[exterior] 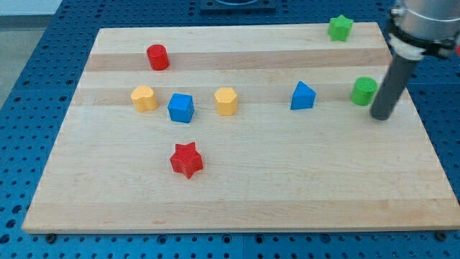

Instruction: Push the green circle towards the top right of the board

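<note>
Near the view's right edge of the wooden board (237, 194), my tip (382, 116) rested just beside the green circle (364, 91), slightly below and to its right; whether they touched I could not tell. I carried no gripper, only the plain dark rod, so nothing was spread, pressed or pinched. The green circle sat at the board's right side, about level with the blue triangular block (302, 96) to its left. A green star (340, 27) stood at the top right corner. Further left I saw a yellow heart and a yellow hexagon flanking a blue cube (181, 108), a red cylinder (157, 57) above them, and a red star (187, 160) below.
</note>
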{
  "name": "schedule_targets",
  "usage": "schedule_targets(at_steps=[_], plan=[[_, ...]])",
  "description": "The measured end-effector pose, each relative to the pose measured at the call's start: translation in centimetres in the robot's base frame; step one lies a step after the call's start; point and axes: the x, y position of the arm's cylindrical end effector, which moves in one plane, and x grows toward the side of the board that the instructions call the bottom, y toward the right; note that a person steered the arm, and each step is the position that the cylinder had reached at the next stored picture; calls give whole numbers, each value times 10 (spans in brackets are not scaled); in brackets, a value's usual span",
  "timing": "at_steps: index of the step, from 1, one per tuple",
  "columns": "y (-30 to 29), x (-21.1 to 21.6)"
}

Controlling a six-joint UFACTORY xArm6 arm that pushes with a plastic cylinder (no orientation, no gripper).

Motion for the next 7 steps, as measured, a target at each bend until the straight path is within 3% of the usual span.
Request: schedule_targets(at_steps=[2,5,7], plan=[[-25,-36],[-54,-32],[-56,-88]])
